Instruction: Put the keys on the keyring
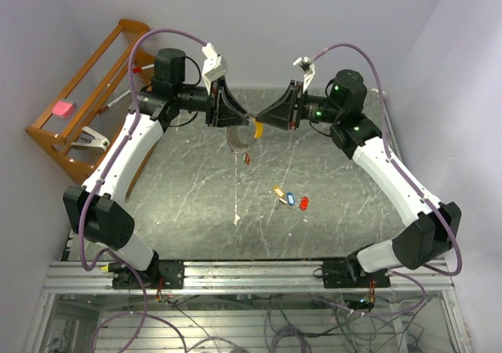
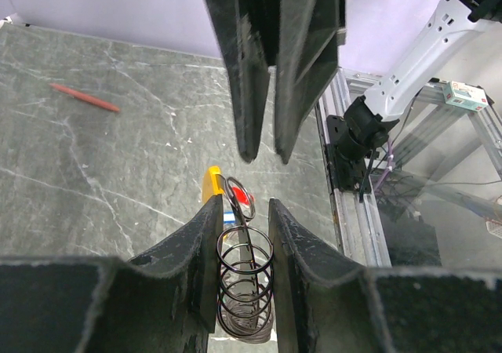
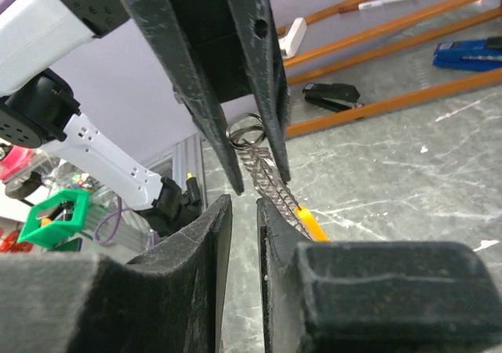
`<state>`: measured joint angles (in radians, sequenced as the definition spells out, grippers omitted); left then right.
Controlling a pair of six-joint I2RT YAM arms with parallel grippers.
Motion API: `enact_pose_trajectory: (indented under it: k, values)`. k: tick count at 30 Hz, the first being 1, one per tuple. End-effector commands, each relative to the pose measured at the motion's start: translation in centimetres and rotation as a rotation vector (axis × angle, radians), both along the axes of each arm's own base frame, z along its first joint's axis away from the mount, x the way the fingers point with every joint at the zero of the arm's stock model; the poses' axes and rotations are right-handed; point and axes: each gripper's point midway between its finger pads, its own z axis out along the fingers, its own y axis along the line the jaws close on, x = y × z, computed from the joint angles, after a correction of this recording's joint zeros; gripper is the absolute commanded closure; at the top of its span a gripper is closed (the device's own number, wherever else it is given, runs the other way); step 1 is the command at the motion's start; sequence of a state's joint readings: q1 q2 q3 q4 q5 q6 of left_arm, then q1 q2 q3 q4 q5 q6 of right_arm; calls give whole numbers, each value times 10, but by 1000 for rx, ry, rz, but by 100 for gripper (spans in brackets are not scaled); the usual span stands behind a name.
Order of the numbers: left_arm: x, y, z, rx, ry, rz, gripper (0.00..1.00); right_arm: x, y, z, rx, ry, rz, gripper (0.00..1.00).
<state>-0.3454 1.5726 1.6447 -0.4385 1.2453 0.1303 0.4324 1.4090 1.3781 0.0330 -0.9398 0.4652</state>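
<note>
Both fingers (image 2: 184,247) of the left gripper (image 2: 243,212) pressed on the keyring (image 2: 245,286), a thin silvery wire coil carrying a curved yellow banana-shaped piece (image 2: 210,187), so that gripper was closed on it. The coil's long axis ran from one gripper toward the other, crosswise above the far middle of the grey marbled table (image 1: 180,204). The right gripper (image 3: 243,202) met it tip to tip. Its fingers (image 3: 196,259) stood close together with a thin slit between them and nothing visible in the slit. The wire passed along the outside of one finger, so whether that gripper pinched anything could not be told.

The keys (image 1: 290,199), three small ones with yellow, blue and red plastic heads, lay loose on the table. They were well apart from both grippers, toward the near side and the right, so the right arm looked the nearer one for fetching a key.

Only the overhead view showed those keys in full, along with a small reddish bit (image 1: 247,158) hanging under the ring. Only the left wrist view showed the coil's turns between its own fingers, the keys partly hidden just past them, and a thin orange-red pencil (image 2: 85,98) lying well off. The right wrist view showed the wire running up into the left gripper's tips.
</note>
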Motion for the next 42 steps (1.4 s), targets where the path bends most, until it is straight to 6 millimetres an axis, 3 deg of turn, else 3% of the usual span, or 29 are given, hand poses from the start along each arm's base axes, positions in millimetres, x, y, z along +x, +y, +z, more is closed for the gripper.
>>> enact_pose_trajectory:
  k: [1, 7, 24, 32, 42]
  values:
    - [-11, 4, 30, -43, -80, -32, 93, -1, 5, -4, 17, 50, 44, 81]
    - [-12, 3, 33, -49, -76, -37, 93, 0, 10, -7, 32, 85, 53, 74]
    - [-14, 0, 36, -50, -85, -44, 93, 6, 22, -13, 48, 135, 60, 67]
    - [-16, 0, 31, -41, -82, -43, 93, 9, 24, -6, 66, 120, 44, 68]
    - [-19, -3, 27, -35, -78, -55, 93, 10, 23, -4, 69, 104, 24, 80]
